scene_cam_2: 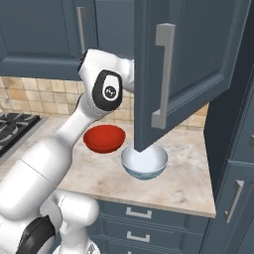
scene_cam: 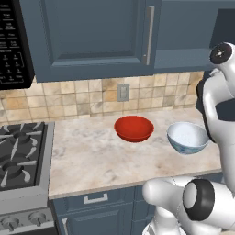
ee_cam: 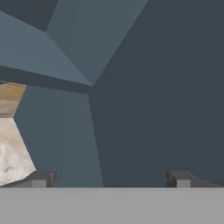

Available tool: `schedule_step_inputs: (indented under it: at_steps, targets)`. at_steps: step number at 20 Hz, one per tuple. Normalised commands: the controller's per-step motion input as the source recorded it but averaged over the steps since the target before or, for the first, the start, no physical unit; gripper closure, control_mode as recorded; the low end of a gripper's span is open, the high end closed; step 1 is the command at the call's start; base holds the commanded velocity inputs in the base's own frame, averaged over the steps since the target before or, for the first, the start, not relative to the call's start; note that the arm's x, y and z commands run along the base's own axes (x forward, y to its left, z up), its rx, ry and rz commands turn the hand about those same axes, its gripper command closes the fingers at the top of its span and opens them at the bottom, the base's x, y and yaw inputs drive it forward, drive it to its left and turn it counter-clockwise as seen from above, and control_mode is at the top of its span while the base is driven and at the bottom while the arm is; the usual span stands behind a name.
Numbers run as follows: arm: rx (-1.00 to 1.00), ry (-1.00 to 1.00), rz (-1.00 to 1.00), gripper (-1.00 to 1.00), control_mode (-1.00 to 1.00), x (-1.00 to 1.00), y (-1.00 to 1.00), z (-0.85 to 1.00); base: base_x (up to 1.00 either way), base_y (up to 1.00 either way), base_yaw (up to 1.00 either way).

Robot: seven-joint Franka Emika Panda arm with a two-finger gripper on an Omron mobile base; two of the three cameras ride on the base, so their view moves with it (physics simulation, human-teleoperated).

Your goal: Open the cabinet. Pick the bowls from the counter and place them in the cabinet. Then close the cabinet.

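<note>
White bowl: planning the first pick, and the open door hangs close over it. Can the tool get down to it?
Probably yes. The white bowl sits uncovered on the counter, but the swung-out door hangs over it in the right base view, so the tool, open beside that door, must come around.

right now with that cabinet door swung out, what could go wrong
The open cabinet door hangs out over the white bowl, so lifting that bowl straight up could knock the door's lower edge. The gripper is open with nothing between its fingertips, close to dark cabinet panels; a careless pull-back may clip the door. The red bowl sits clear.
</note>
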Motion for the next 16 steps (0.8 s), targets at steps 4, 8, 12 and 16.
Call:
schedule_step_inputs:
  at_steps: [4,8,12,16]
  targets:
    - [0.02,-0.01,0.00,-1.00,-1.00,0.00,-0.45,-0.19,0.00,0.00,0.00]
    - [0.00,0.00,0.00,-1.00,-1.00,0.00,-0.33,-0.09,0.00,0.00,0.00]
    - [0.00,0.02,0.00,-1.00,-1.00,0.00,0.02,0.00,0.00,0.00,0.00]
    - [0.00,0.00,0.00,-1.00,-1.00,0.00,0.31,0.05,0.00,0.00,0.00]
